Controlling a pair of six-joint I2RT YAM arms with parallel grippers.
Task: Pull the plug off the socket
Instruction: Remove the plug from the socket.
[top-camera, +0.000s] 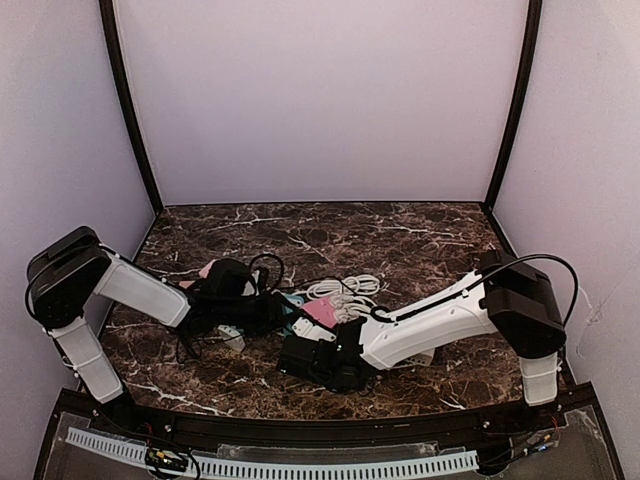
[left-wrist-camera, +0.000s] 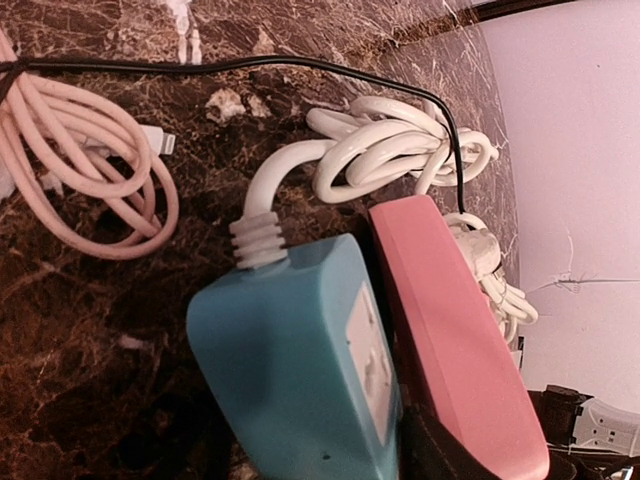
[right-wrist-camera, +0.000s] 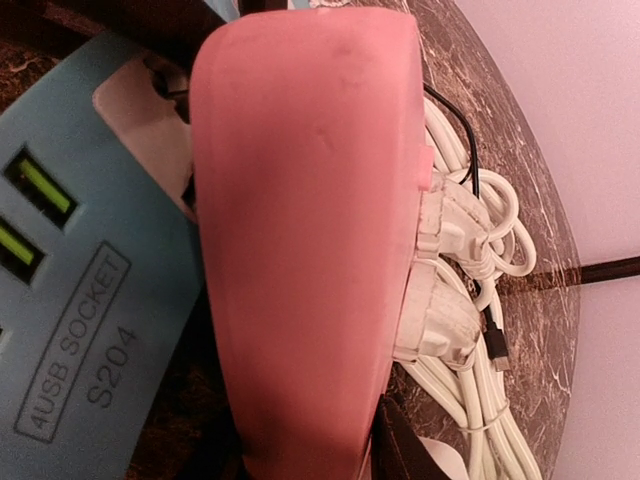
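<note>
Power strip: pink block that fills the right wrist view, held by the right pincer (top-camera: 322, 332). It lies on the desk (top-camera: 400, 225) a little nearer the near edge than the middle, about midway between the left and right edges.
Right pincer: clamped on the pink strip, as far as I can judge. One dark finger (right-wrist-camera: 400, 445) presses the strip's lower side, and the other is hidden behind the pink body.
Left pincer (top-camera: 268, 305): reaches in from the left edge and ends at the socket (left-wrist-camera: 290, 360). Its fingers show plainly in no view, so I cannot tell whether they stand apart or grip.
Socket: teal strip printed "4USB SOCKET S204", just left of the pink strip. Its white face is turned to the pink strip, with a dark gap between.
White cable bundle (left-wrist-camera: 400, 150): coiled just beyond pink strip and socket, toward the far edge. One thick white lead runs from it into the socket's end.
Other leads: a pale pink cable (left-wrist-camera: 80, 170) is looped toward the left edge, apart from the socket. A thin black wire (left-wrist-camera: 250, 62) crosses the bundle.
Done: both arms are at the pair, and the pink strip looks gripped.
Remaining: white plugs still sit in the pink strip's side, so the pull itself is not yet made. The pink strip will likely need holding down while a plug is drawn straight out of its side.
</note>
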